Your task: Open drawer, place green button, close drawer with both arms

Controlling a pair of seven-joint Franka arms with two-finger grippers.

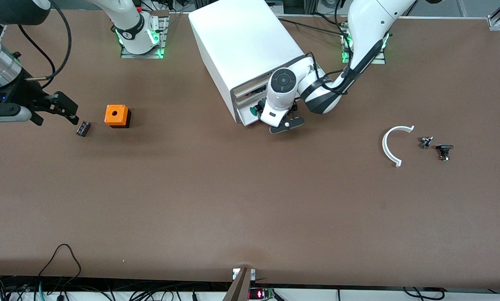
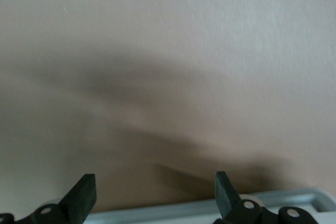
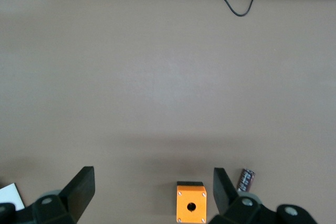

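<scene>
Brown matte surface [image 1: 241, 200]. White box cabinet [image 1: 243, 46], front facing 5 o'clock; lowest drawer [image 2: 210, 209] at left hand [image 1: 284, 122], fingers spread. Right hand [image 1: 61, 109] spread, moving high over the surface near an orange cube [image 1: 116, 116].

One cabinet [image 1: 243, 50], one orange box [image 1: 116, 116], one white arc [image 1: 392, 144], three small dark parts [image 1: 83, 128].
</scene>
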